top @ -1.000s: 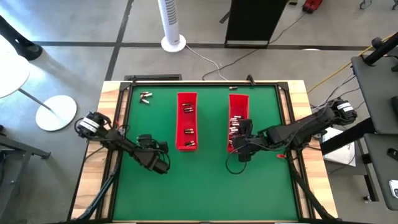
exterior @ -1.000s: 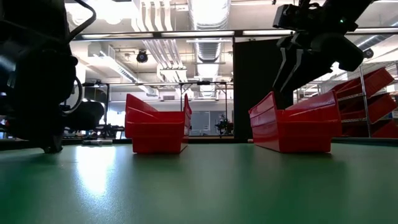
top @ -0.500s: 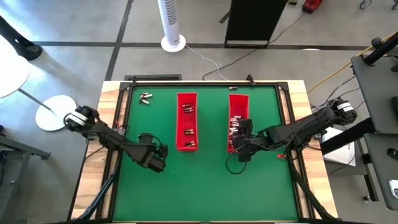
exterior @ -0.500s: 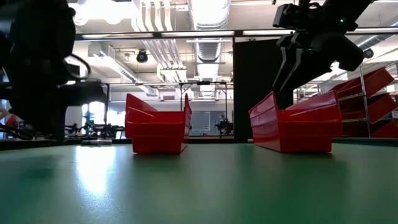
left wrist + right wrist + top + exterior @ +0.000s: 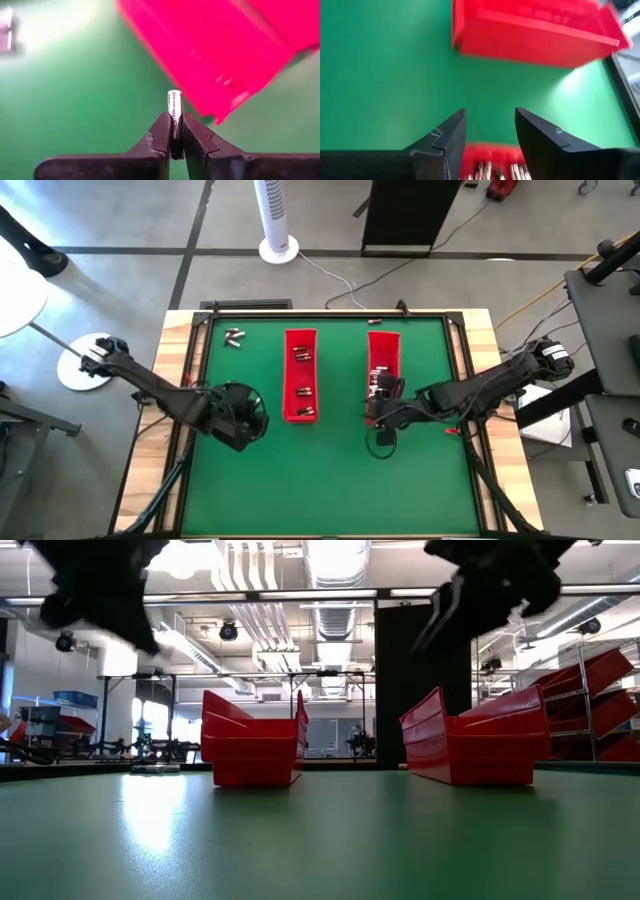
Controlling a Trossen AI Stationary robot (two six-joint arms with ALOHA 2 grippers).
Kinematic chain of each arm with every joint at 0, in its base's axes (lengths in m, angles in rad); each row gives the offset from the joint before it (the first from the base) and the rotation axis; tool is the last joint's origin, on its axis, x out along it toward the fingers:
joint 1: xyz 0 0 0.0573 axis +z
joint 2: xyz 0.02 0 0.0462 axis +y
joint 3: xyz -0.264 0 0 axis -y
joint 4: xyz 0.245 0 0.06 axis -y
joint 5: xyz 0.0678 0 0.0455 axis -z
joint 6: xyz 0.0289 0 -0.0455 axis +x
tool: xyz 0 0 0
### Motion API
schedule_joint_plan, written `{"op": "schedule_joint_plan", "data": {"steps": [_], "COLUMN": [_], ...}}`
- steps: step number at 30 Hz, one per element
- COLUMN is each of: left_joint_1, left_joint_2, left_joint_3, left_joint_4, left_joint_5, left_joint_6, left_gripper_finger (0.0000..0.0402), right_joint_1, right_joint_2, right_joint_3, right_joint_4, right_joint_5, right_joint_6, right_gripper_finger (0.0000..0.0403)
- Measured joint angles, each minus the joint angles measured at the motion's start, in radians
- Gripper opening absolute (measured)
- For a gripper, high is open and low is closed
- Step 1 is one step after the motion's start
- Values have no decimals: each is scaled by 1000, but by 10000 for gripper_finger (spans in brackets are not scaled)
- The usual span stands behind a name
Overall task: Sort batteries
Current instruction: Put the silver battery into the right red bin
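Green matting covers the wood-framed table (image 5: 190, 330). High view: two long red trays lie side by side, the left tray (image 5: 300, 375) holding three small clusters of batteries (image 5: 302, 393), the right tray (image 5: 381, 370) holding a denser pile (image 5: 379, 383) toward its near half. A further loose group of batteries (image 5: 233, 336) lies on the mat near the far left corner. The left gripper (image 5: 238, 418) hangs over the mat just beside the left tray's near end; the right gripper (image 5: 381, 412) sits over the right tray's near end.

Low view: both trays stand on the mat, with dark, blurred arm parts above each.

Left wrist view: the fingers (image 5: 161, 137) are clamped on one battery (image 5: 174, 111), a slim silvery cylinder standing upright between them, its top clear of the fingertips, with a red tray beyond.

Right wrist view: the fingers (image 5: 449, 136) stand apart, holding nothing, above silvery batteries (image 5: 495, 171) in the tray beneath; their count cannot be told.
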Motion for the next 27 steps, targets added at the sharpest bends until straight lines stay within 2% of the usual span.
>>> {"op": "schedule_joint_plan", "data": {"steps": [3, 7, 10, 12, 18, 21, 25, 27], "left_joint_1": [-29, -66, -72, -58, 7, 23, 46, 54], "left_joint_2": [-17, -1, 34, 61, 197, 261, 355, 397], "left_joint_3": [77, 134, 126, 98, 26, 6, -7, -7], "left_joint_4": [8, 74, 235, 395, 1045, 1337, 1679, 1798], "left_joint_5": [-126, -292, -393, -422, -261, -193, -65, -25], "left_joint_6": [152, 317, 497, 638, 1107, 1312, 1512, 1575], "left_gripper_finger": [12, 11, 11, 11, 11, 11, 11, 11], "right_joint_1": [2, 2, 2, 2, 6, 13, 22, 21], "right_joint_2": [0, 2, 23, 48, 86, 82, 80, 80], "right_joint_3": [0, -9, -17, -18, -34, -77, -150, -177], "right_joint_4": [113, 348, 535, 643, 839, 1013, 1217, 1284], "right_joint_5": [0, -14, -68, -108, -142, -211, -225, -222], "right_joint_6": [-6, -34, -72, -101, -133, -128, -123, -124], "right_gripper_finger": [164, 161, 154, 151, 152, 161, 173, 177]}}
